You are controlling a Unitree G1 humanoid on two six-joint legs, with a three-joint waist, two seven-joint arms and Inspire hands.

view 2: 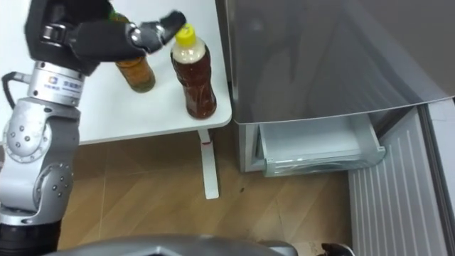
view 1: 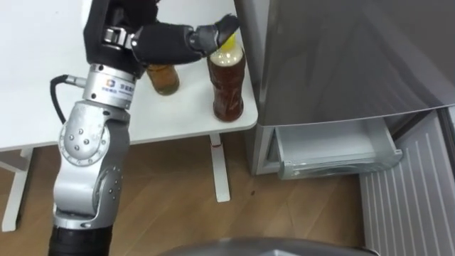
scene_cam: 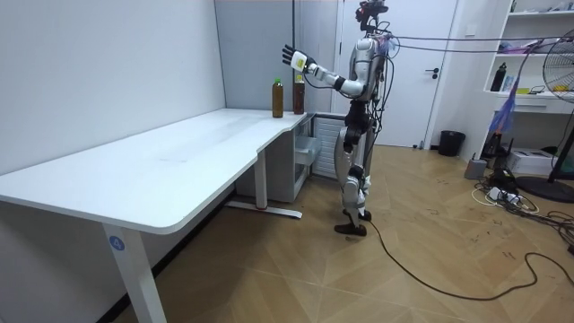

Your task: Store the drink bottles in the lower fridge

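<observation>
Two bottles of brown drink stand near the right edge of the white table (view 1: 43, 85). The yellow-capped bottle (view 1: 228, 82) is nearest the fridge. The other bottle (view 1: 163, 78) is just left of it, its top hidden behind my left hand (view 1: 170, 41). That hand hovers open above the table, its fingers pointing up and away, not reaching the yellow cap. In the room view I stand at the table's end with the left hand (scene_cam: 296, 58) raised over both bottles. The lower fridge (view 1: 334, 153) stands open below the grey upper door, showing a pale drawer.
The grey upper fridge door (view 1: 341, 57) is closed, right beside the table's edge. The lower door's ribbed inner side (view 1: 409, 199) swings out at the lower right. A white table leg (view 1: 219, 167) stands on the wooden floor between table and fridge.
</observation>
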